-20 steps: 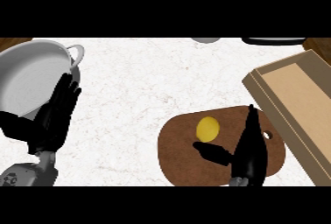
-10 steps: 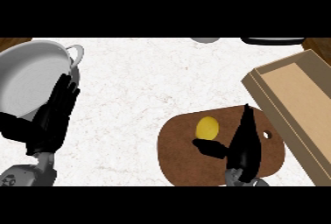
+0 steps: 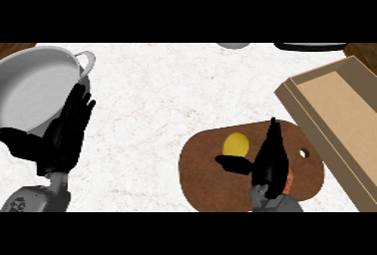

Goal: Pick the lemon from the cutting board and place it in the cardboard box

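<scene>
Lemon (image 3: 236, 143) not yet lifted, lying on cutting board (image 3: 202, 172) beside cardboard box (image 3: 335, 122), right hand (image 3: 270, 158) close alongside with straight fingers and spread thumb, holding nothing; grasp, carry and placing remaining.

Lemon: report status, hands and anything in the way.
Right hand open beside lemon, thumb under it, no grasp. Lemon on cutting board. Left hand open, resting by pan. Path to cardboard box unobstructed.
</scene>
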You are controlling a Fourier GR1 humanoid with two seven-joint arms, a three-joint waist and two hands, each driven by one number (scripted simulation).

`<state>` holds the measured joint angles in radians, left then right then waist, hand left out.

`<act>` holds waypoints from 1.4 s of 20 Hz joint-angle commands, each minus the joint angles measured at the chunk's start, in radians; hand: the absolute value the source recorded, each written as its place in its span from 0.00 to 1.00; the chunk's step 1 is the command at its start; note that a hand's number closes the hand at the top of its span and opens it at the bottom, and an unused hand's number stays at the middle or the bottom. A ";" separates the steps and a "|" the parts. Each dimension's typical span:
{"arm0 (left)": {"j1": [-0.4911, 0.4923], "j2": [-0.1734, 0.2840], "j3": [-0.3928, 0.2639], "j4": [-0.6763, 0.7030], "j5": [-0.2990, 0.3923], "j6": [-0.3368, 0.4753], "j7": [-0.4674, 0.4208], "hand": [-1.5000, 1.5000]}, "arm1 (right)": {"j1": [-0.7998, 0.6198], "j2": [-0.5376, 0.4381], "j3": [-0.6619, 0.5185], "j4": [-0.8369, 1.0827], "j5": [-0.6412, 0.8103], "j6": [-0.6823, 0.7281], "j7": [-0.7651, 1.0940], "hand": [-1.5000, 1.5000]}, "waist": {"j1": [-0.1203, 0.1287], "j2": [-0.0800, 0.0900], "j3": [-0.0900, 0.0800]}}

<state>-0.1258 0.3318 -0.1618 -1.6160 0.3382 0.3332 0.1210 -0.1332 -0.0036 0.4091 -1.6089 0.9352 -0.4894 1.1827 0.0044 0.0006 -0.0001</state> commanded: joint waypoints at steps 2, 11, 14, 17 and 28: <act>-0.019 0.022 0.040 0.000 0.006 -0.019 0.038 0.50 | -0.022 0.003 0.045 0.003 0.009 -0.058 0.220 0.00 | -0.003 -0.001 0.000; -0.045 -0.015 0.069 0.078 -0.002 -0.061 -0.005 0.50 | -0.065 0.003 -0.002 0.094 -0.048 -0.071 0.170 0.00 | -0.007 0.001 0.000; 0.038 0.012 0.098 0.005 0.025 -0.103 -0.008 0.50 | -0.040 0.003 0.027 0.120 -0.051 -0.122 0.146 0.00 | 0.001 -0.001 0.000; -0.016 -0.023 0.076 0.055 -0.018 -0.087 -0.014 0.50 | -0.106 0.003 0.056 0.192 -0.060 -0.151 0.165 0.00 | 0.000 0.001 0.000; -0.017 -0.049 0.097 -0.029 -0.063 -0.060 0.081 0.50 | -0.046 -0.002 -0.010 0.105 0.063 0.024 0.083 1.00 | -0.009 -0.002 0.000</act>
<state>-0.1014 0.2928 -0.0794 -1.6448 0.2922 0.2573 0.1606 -0.2036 -0.0044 0.4200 -1.4378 0.9473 -0.5330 1.1542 0.0011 -0.0013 -0.0006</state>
